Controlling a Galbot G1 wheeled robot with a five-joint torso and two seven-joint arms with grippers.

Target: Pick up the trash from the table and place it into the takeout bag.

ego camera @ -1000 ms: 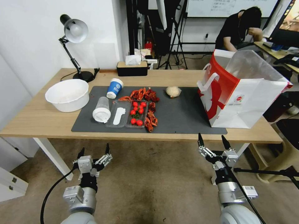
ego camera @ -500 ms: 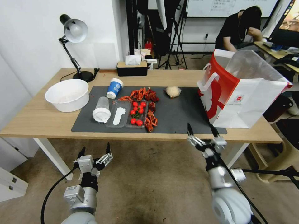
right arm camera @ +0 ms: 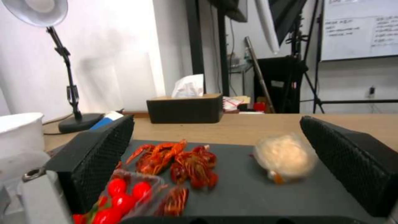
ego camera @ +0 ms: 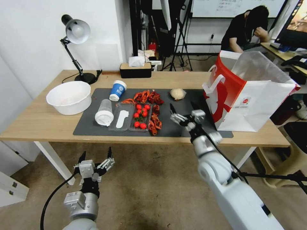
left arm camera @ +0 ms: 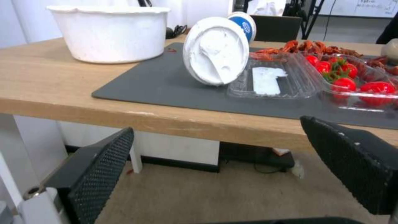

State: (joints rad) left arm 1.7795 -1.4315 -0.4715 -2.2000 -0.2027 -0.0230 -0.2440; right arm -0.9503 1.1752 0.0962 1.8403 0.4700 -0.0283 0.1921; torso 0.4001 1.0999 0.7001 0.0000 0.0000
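Note:
On the table (ego camera: 41, 121) lies a dark mat with the trash: a blue-and-white paper cup (ego camera: 117, 90), a clear plastic cup (ego camera: 104, 112) on its side, a pale crumpled wad (ego camera: 177, 93), red crayfish shells (ego camera: 150, 96) and a clear tray of cherry tomatoes (ego camera: 131, 116). My right gripper (ego camera: 184, 108) hovers open over the mat, just in front of the wad (right arm camera: 285, 157), which lies ahead between its fingers. The takeout bag (ego camera: 252, 102) stands open at the right end. My left gripper (ego camera: 96, 155) hangs open in front of the table's front edge, facing the plastic cup (left arm camera: 215, 51).
A white bowl (ego camera: 68, 96) sits at the left end of the table, with a desk lamp (ego camera: 76, 32) behind it. A black tissue box (ego camera: 136, 70) stands at the back edge. Bare mat lies between the shells and the bag.
My right arm has risen from in front of the table's front edge and swung up and left over the mat towards the wad. The left arm has stayed put.

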